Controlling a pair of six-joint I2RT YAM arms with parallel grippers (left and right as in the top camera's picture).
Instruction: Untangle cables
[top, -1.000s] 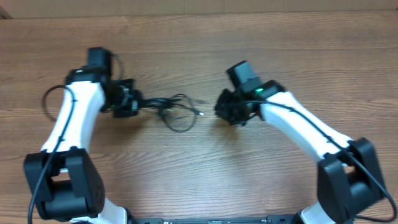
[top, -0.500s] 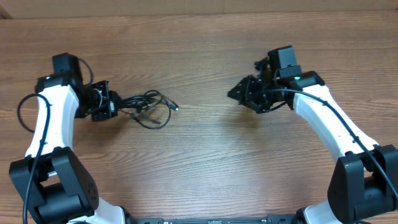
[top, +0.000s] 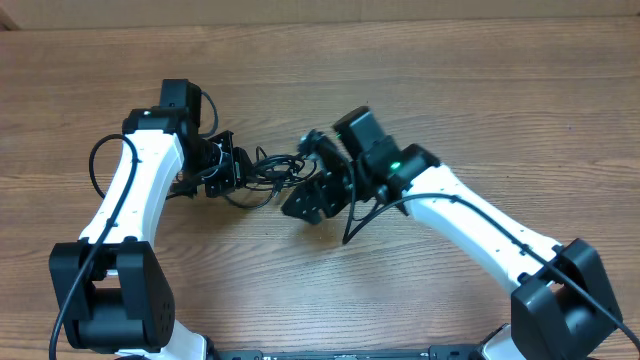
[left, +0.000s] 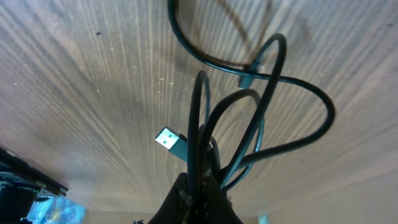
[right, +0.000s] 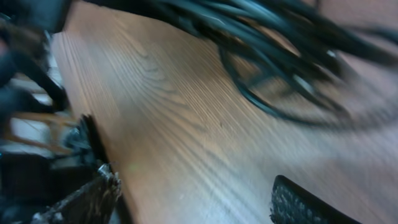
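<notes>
Cables not yet untangled; I judge the work is only at its beginning.
My left gripper (top: 230, 170) is closed on the cables (top: 272, 170), which form one knot of crossing black loops held above the wooden table (top: 450, 90), between my two arms. A USB plug (left: 169, 140) sticks out beside the pinch. My right gripper (top: 306, 200) is open and empty, just beside the bundle. Both cords have yet to be separated. I can read no brand, label or writing.

My left arm (top: 140, 195) reaches forward, the left gripper (top: 225, 170) turned inward and clamped on the cables (top: 272, 168). My right arm (top: 470, 225) stretches across toward it, the right gripper (top: 305, 203) raised, fingers (right: 305, 204) spread apart.
</notes>
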